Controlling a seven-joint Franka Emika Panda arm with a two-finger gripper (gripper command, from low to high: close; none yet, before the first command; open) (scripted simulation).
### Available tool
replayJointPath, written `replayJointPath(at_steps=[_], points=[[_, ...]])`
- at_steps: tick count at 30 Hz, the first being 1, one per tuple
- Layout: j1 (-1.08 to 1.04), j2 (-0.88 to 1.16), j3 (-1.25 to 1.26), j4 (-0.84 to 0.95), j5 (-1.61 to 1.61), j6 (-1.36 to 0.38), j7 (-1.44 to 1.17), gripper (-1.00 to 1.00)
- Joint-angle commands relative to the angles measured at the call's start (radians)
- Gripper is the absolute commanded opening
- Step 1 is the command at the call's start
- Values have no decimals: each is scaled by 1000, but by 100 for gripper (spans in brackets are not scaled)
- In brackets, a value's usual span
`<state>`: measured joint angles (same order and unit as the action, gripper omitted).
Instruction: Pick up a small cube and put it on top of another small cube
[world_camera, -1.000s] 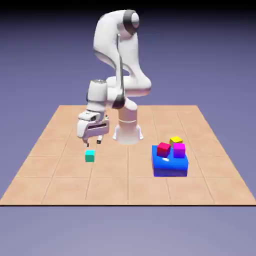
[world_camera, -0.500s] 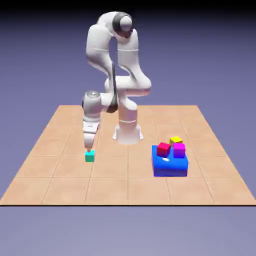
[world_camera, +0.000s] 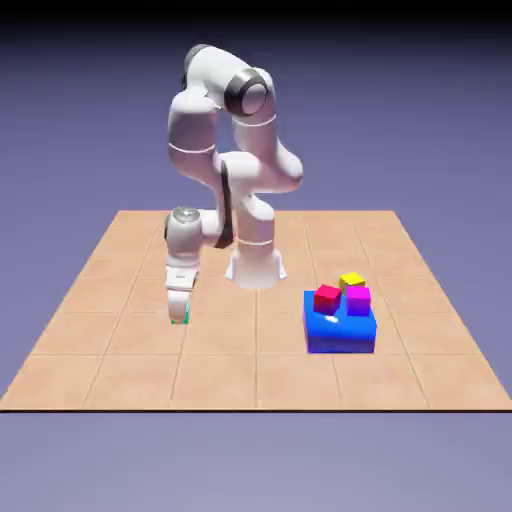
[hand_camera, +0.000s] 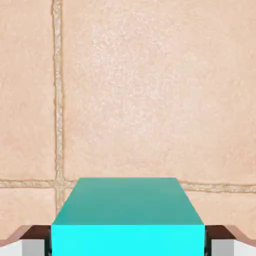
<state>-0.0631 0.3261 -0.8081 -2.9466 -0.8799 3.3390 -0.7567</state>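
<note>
The small cube (hand_camera: 127, 215) is teal-green and fills the bottom of the hand view, with a grey fingertip (hand_camera: 30, 243) pressed against each of its two sides. In the exterior view my gripper (world_camera: 179, 312) points straight down at the tiled table on the exterior view's left. Only a sliver of the small cube (world_camera: 180, 320) shows beneath it, still down at the table surface. The gripper is shut on this cube.
A big blue block (world_camera: 340, 332) stands to the exterior view's right, carrying a red cube (world_camera: 327, 297), a magenta cube (world_camera: 358, 299) and a yellow cube (world_camera: 351, 281). The robot base (world_camera: 255, 265) rises behind. Tile seams (hand_camera: 58, 100) cross the table below the hand.
The hand came down from above the table onto the teal cube, and its fingers went from wide open to shut against the cube's sides.
</note>
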Motion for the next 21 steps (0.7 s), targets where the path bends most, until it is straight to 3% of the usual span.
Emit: replayJointPath(at_steps=[1, 14, 21], points=[[3, -36, -10, -5, -12, -31, 0, -100], [37, -468, -129, -68, -150, -409, 3, -100], [276, -581, 125, -13, 95, -590, -32, -100]])
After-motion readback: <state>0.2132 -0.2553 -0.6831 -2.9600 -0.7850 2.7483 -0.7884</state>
